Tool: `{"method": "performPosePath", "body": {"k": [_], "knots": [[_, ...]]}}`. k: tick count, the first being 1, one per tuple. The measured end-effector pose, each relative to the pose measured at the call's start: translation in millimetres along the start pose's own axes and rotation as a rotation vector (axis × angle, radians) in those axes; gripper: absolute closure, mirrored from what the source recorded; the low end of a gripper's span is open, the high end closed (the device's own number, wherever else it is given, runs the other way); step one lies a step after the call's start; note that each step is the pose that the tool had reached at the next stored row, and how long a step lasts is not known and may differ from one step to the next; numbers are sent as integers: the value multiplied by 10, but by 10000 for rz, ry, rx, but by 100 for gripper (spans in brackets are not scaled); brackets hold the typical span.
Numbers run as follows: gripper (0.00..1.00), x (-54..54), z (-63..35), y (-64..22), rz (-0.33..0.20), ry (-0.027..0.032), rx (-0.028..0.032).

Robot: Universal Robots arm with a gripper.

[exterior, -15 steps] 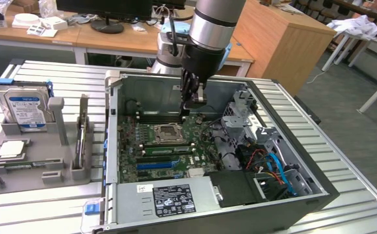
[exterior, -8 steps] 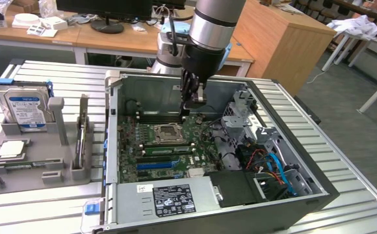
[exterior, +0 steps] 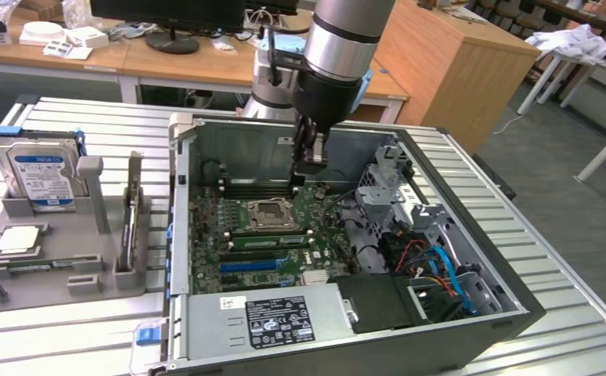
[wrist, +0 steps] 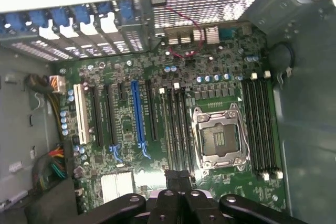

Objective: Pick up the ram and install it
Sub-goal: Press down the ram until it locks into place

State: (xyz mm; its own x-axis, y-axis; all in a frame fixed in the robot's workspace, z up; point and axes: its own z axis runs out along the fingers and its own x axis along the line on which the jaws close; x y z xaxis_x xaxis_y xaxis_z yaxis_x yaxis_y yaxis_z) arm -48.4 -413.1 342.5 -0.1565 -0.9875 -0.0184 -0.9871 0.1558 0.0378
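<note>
My gripper (exterior: pixel 299 178) hangs inside the open computer case (exterior: pixel 512 313), above the motherboard (exterior: pixel 282 227), with its fingers shut and nothing between them. In the wrist view the shut fingertips (wrist: pixel 178 176) sit over the end of the black slots (wrist: pixel 177 129) beside the CPU socket (wrist: pixel 218 140). A long green stick with dark chips, which looks like the ram (exterior: pixel 266 240), lies seated along those slots on the socket's near side in the exterior view. Whether it is fully latched I cannot tell. The gripper is above it and apart from it.
A grey holder (exterior: pixel 84 270) on the exterior view's left carries a silver hard drive (exterior: pixel 42 168) and a thin board standing on edge (exterior: pixel 134 211). Drive cage and cables (exterior: pixel 439 266) crowd the case's right side. The power supply (exterior: pixel 272 317) fills the near corner.
</note>
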Motion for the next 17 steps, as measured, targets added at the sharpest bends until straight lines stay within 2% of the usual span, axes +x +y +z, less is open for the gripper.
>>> {"method": "performPosePath", "body": {"k": [17], "knots": [[89,0,4,0,2903,-110,53]]}}
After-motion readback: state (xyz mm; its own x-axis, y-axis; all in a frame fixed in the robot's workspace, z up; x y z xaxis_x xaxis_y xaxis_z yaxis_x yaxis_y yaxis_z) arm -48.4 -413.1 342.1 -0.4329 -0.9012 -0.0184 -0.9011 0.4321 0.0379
